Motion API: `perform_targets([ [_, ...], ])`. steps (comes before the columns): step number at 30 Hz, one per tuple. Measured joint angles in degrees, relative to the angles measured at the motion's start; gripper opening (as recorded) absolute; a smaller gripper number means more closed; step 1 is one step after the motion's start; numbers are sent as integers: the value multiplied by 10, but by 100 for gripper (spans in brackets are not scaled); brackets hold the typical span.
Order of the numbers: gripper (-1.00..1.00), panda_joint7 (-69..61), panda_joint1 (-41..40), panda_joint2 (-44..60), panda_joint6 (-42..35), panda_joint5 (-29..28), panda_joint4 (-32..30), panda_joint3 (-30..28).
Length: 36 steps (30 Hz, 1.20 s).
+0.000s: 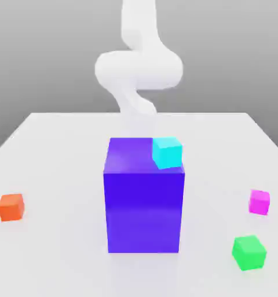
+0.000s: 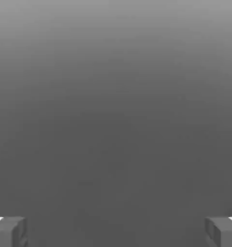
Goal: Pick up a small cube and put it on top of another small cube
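Observation:
The small magenta-pink cube (image 1: 259,202) lies on the white table (image 1: 54,151) at the exterior view's right. A green cube (image 1: 249,252) sits nearer the front on the same side, and an orange cube (image 1: 11,207) lies at the exterior view's left. On the top right corner of the big purple-blue block (image 1: 144,203) rests a cyan cube (image 1: 167,152). My white arm (image 1: 138,69) curls up behind the block. In the hand view my gripper (image 2: 116,232) is open, its grey fingertips (image 2: 9,232) far apart, with nothing but plain grey background between them.
The big block stands upright in the middle of the table, between the arm and the front edge. Bare table surface lies on both sides of it, around the loose cubes.

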Motion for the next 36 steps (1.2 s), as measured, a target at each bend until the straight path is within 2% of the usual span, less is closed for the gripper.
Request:
perform_targets([
  [8, 0, 169, 13, 125, 76, 26, -62, 126],
  [15, 0, 331, 24, 232, 142, 25, -115, 244],
  [20, 0, 466, 32, 314, 190, -3, -154, 327],
  [24, 0, 599, 55, 389, 227, -61, -184, 377],
  [26, 0, 675, 76, 430, 244, -102, -198, 381],
  [29, 0, 783, 132, 488, 269, -166, -215, 357],
  [36, 0, 944, 292, 614, 345, -357, -183, 166],
])
